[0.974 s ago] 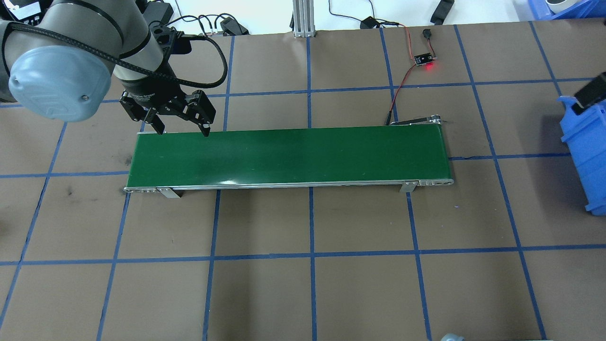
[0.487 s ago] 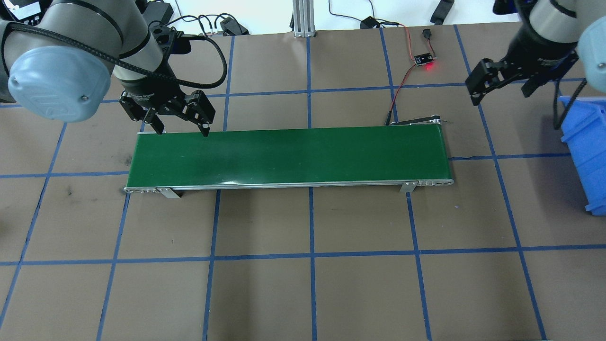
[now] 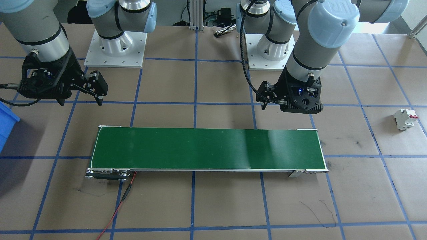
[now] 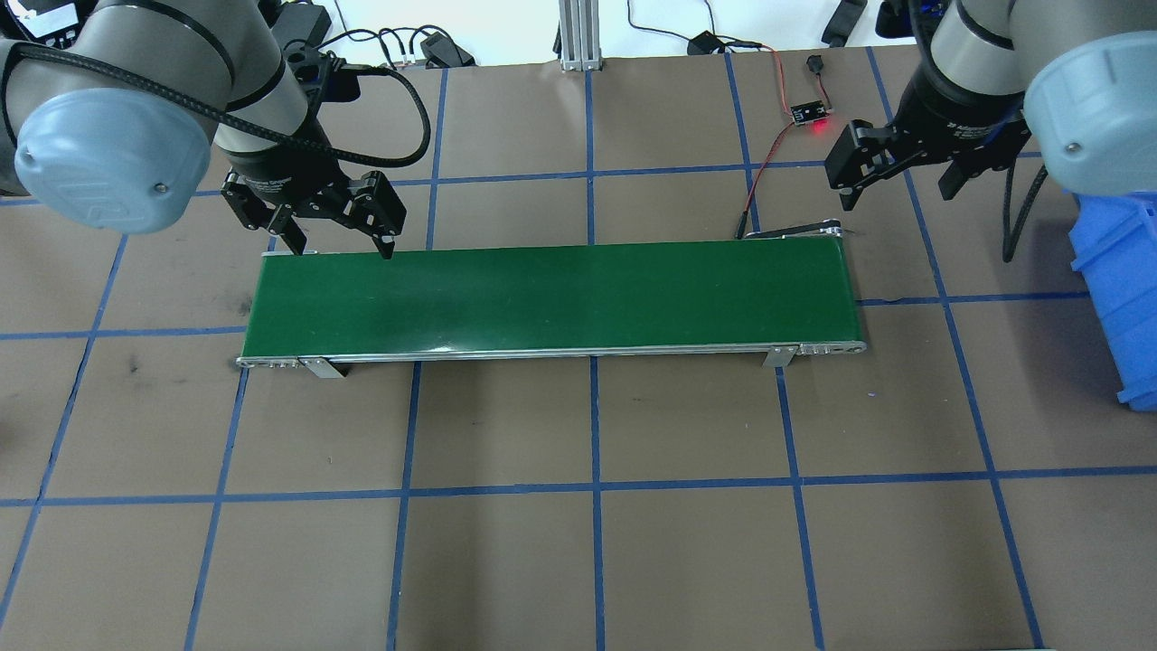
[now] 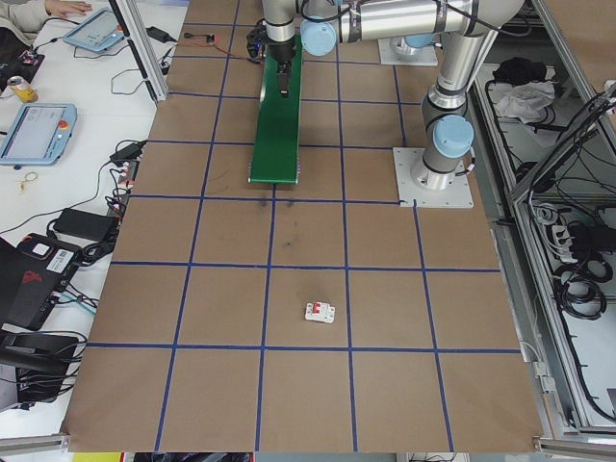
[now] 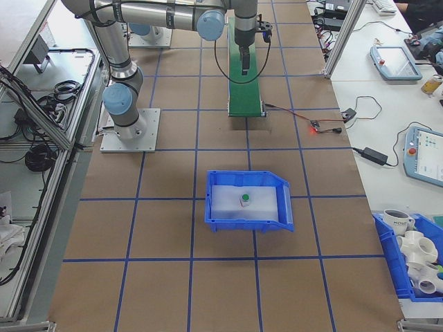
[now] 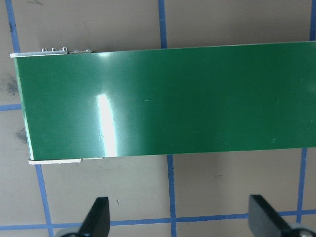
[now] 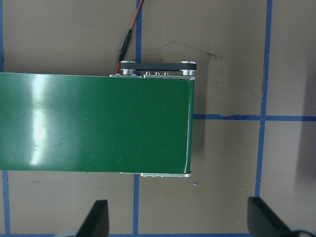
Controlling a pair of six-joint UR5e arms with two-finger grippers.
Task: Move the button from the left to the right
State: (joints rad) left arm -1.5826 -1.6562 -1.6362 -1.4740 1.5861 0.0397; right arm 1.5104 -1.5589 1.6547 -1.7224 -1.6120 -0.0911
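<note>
The button point(image 6: 244, 198), green-capped, sits inside the blue bin point(image 6: 249, 223) in the exterior right view; no other view shows it. The green conveyor belt point(image 4: 551, 298) lies bare across the table. My left gripper point(image 4: 343, 246) hangs open over the far edge of the belt's left end, nothing between its fingers point(image 7: 98, 215). My right gripper point(image 4: 897, 185) is open and empty, hovering just beyond the belt's right end point(image 8: 190, 128), beside the bin point(image 4: 1121, 298).
A white circuit breaker point(image 3: 405, 119) with red toggles lies on the table past the belt's left end. A small board point(image 4: 811, 113) with a red light and its wires sits behind the belt's right end. Blue tape lines grid the brown table.
My right arm has swung into the overhead view from the right and moved left toward the belt's right end, still open. My left gripper has barely moved.
</note>
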